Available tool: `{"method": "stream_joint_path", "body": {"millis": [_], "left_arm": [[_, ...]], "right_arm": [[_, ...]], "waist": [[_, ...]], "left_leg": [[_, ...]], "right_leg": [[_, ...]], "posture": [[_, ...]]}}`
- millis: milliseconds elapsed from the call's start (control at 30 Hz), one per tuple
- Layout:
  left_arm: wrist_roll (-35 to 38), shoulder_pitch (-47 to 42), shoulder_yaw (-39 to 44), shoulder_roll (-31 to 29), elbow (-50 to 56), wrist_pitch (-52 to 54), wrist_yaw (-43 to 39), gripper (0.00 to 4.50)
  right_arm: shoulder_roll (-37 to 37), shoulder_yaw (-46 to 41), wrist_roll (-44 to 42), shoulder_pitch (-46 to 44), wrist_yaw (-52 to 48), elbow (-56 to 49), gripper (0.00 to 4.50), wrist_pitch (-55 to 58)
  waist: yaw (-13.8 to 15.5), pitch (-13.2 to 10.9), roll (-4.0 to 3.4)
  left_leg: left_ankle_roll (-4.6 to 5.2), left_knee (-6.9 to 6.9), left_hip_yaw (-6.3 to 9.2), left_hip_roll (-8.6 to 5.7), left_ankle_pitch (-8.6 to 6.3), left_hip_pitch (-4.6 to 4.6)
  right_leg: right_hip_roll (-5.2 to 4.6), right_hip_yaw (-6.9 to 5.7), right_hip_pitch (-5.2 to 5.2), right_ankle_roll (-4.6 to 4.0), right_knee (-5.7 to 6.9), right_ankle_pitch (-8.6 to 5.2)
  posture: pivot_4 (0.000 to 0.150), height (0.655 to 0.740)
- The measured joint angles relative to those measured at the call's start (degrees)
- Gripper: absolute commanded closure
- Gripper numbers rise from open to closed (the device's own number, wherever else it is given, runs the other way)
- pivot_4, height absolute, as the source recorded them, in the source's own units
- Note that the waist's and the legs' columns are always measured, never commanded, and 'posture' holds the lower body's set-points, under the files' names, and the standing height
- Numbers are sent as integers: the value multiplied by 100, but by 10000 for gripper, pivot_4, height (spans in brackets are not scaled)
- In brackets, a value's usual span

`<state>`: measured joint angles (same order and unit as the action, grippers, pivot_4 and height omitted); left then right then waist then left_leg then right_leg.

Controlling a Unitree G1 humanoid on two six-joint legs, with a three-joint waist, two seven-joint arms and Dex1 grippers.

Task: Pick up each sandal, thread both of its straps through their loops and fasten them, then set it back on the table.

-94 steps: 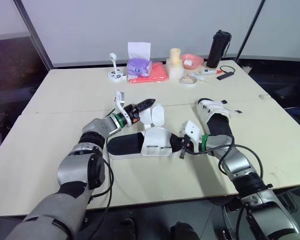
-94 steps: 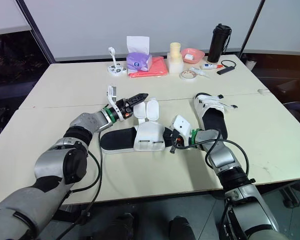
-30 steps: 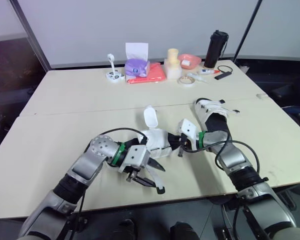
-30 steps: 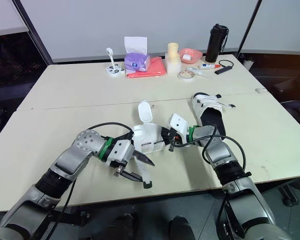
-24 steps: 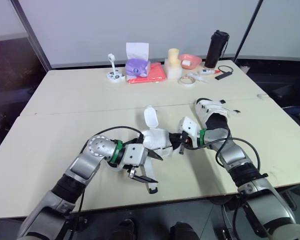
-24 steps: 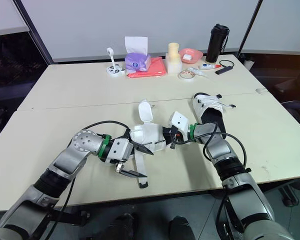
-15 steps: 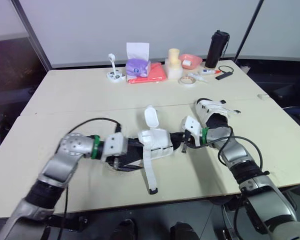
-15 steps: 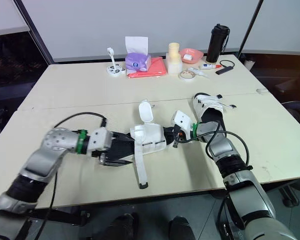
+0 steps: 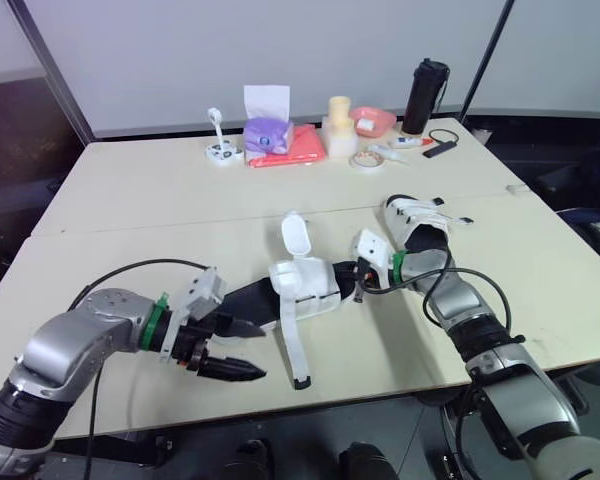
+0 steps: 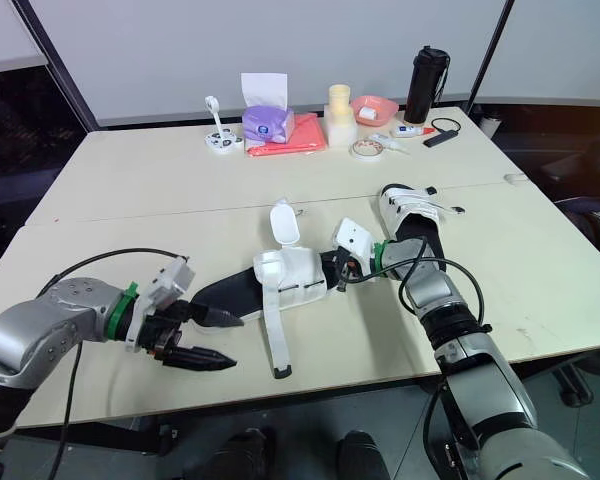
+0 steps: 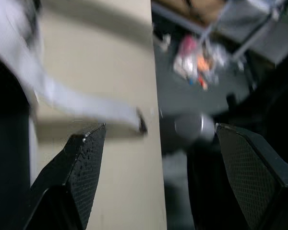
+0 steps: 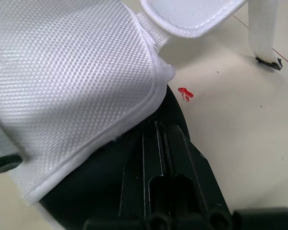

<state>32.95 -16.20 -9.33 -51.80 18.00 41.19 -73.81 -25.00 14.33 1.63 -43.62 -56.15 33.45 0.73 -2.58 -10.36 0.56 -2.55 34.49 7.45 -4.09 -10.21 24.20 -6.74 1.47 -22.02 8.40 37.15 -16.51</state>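
A black-soled sandal (image 9: 248,299) with a white mesh upper (image 9: 307,284) lies across the table's middle. One white strap (image 9: 291,345) trails loose from it toward the front edge, ending in a black tip (image 11: 141,125). A second flap (image 9: 295,236) stands up behind the upper. My right gripper (image 9: 361,284) is shut on the sole's right end, its fingers (image 12: 164,158) pressed on the black sole beside the mesh. My left gripper (image 9: 236,349) hangs open at the front left, just off the heel, holding nothing. The second sandal (image 9: 420,228) rests at the right, straps across it.
Along the far edge stand a purple tissue box (image 9: 266,131), a red cloth (image 9: 292,148), a cream cup (image 9: 338,112), a pink bowl (image 9: 373,121), a tape roll (image 9: 361,160) and a black bottle (image 9: 416,84). The table's front edge (image 9: 310,395) runs close under the strap tip.
My left gripper has pulled back from the sandal's heel toward the front left and is open. The long strap lies loose. The right gripper keeps its hold.
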Motion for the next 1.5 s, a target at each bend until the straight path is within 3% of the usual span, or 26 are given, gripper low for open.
{"method": "stream_joint_path", "body": {"millis": [233,700,1067,1500], "left_arm": [[-1065,10,-526,379,-761,-936,300,7261],[-1304,0,-301,741,-1033,-1309,880,7261],[-1068,-7,-214,956,-1040,-1023,933,7261],[-265,-92,140,958,-815,-93,813,7261]], "right_arm": [[79,-21,43,3,93,-150,45000,151],[-49,-47,33,650,199,-1386,45000,758],[-228,-34,-48,1013,23,-1949,45000,898],[148,-2,-71,886,-124,-1556,45000,630]], "waist": [[11,1,-3],[21,1,-2],[23,2,-1],[-11,4,0]], "left_leg": [[-11,-30,2,1,8,0],[-15,-35,4,1,11,0],[-14,-35,5,2,11,0],[-15,-41,3,7,11,-9]], "right_leg": [[-1,1,-18,-10,1,-5],[-1,0,-21,-10,2,-6],[-2,-2,-20,-10,1,-6],[3,-1,-17,-13,3,-7]], "posture": [[1500,7400],[1500,7400],[1500,7400],[1500,7400]]}}
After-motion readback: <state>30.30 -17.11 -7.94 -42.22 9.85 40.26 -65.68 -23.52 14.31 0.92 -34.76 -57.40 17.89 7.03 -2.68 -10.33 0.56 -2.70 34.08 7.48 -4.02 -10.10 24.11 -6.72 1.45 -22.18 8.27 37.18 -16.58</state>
